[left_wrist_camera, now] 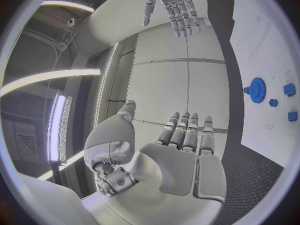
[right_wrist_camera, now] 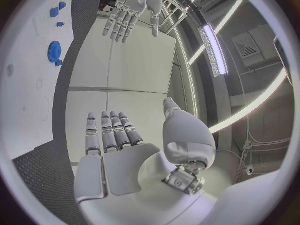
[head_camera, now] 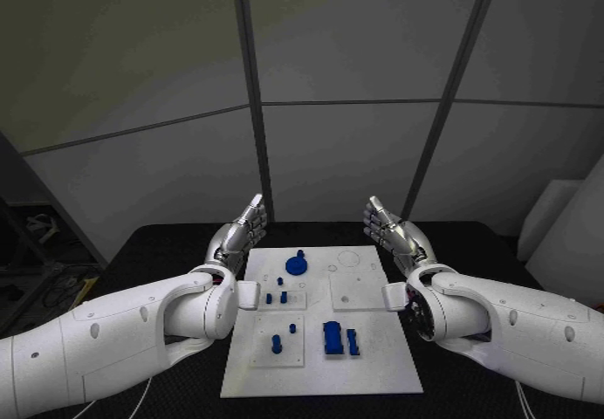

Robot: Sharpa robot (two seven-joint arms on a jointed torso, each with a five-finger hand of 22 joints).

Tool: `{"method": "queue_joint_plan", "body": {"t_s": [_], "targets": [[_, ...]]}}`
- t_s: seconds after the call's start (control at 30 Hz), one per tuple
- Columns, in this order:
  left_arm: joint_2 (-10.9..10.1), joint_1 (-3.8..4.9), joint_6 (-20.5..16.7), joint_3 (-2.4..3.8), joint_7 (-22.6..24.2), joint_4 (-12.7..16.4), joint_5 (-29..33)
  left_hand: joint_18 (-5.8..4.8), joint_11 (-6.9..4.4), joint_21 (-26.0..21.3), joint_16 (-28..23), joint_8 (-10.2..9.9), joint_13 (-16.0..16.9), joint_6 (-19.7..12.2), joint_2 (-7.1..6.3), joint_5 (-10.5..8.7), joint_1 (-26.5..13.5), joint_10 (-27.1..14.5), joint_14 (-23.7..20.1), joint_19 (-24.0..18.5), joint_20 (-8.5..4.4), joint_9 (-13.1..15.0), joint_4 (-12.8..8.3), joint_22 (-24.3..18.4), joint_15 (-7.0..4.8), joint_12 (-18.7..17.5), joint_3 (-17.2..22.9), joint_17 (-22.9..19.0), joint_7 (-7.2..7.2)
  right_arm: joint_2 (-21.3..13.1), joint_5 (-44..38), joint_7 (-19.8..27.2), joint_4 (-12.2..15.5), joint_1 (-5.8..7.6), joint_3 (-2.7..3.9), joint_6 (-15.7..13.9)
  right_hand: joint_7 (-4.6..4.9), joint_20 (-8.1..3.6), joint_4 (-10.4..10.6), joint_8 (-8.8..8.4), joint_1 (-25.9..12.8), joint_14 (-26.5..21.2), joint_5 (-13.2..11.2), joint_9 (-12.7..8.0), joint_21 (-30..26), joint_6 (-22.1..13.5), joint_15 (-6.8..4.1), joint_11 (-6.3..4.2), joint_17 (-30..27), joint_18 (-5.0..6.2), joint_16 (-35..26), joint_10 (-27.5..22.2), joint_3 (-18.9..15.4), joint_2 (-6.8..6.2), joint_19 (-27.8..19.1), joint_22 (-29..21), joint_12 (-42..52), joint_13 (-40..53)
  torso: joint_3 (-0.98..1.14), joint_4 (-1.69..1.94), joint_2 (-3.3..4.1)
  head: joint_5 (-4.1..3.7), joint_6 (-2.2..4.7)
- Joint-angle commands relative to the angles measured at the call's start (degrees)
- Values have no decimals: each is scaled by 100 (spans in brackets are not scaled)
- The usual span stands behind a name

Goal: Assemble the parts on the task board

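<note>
Left silver many-fingered hand (left_wrist_camera: pixel 181 155): palm bare, fingers straight and side by side, thumb apart; nothing was held. Right silver many-fingered hand (left_wrist_camera: pixel 172 5): across from it, fingers likewise extended, nothing in them. White flat task board (left_wrist_camera: pixel 262 50): lay on the black textured table (left_wrist_camera: pixel 247 172). On the board: one blue toothed gear-shaped disc (left_wrist_camera: pixel 257 90); beside it, three small blue block-like parts (left_wrist_camera: pixel 289 89), standing apart from one another.

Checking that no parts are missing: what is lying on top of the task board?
On the task board: a blue gear, small blue pegs, a larger blue block. The arms cover only a short part of the board's side edges.
</note>
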Motion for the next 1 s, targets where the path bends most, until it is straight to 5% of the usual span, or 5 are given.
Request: {"method": "queue_joint_plan", "body": {"t_s": [0.03, 0.07, 0.1, 0.13, 1.0], "targets": [[-21, -27, -769, 1, 292, 138, -224, -341, -281, -34, -66, -46, -14, -700, 60, -257, -995, -733, -661, -446, -211, -14, -6, -283, -173, -34, -196, -17, -144, -40, 632, 377, 141, 15, -10, -670, -324, -196, -558, -44, -1146, -746, -567, -67, -257, -697, -82, -142, -37, -173, -47, -775, -3, 1, -577, -224, -41, -13, 4, 3, -6, 0, -1], [-24, -34, -801, 0, 299, 162, -229, -341, -281, -34, -66, -46, -14, -752, 60, -274, -1071, -787, -709, -471, -234, -14, -6, -306, -173, -34, -207, -17, -144, -46, 648, 384, 158, 15, -12, -687, -324, -208, -558, -44, -1235, -803, -567, -67, -257, -749, -82, -142, -37, -574, -47, -833, -3, 1, -626, -242, -41, -13, 4, 3, -6, 0, -1], [-26, -40, -823, 0, 304, 178, -233, -341, -281, -34, -66, -46, -14, -817, 60, -299, -1160, -849, -770, -515, -248, -14, -6, -331, -173, -34, -620, -17, -144, -48, 654, 386, 163, 16, -13, -692, -324, -614, -558, -44, -1343, -874, -567, -67, -257, -818, -82, -142, -37, -574, -47, -905, -3, 1, -679, -262, -41, -13, 4, 3, -6, 0, -1], [-27, -42, -834, -1, 306, 186, -235, -341, -281, -34, -66, -46, -14, -887, 60, -322, -1263, -927, -837, -562, -655, -14, -6, -361, -173, -34, -620, -17, -144, -48, 654, 386, 163, 16, -13, -692, -324, -614, -558, -44, -1468, -953, -567, -67, -257, -893, -82, -142, -37, -574, -47, -990, -3, 1, -740, -287, -41, -13, 4, 3, -6, 0, -1], [-27, -42, -834, -1, 306, 186, -235, -341, -281, -34, -66, -46, -14, -1726, 60, -794, -2463, -1812, -1629, -1398, -655, -14, -6, -886, -173, -34, -620, -17, -144, -48, 654, 386, 163, 16, -13, -692, -324, -614, -558, -44, -2870, -1862, -567, -67, -257, -1739, -82, -142, -37, -574, -47, -1912, -3, 1, -1421, -707, -41, -13, 4, 3, -6, 0, -1]]}}
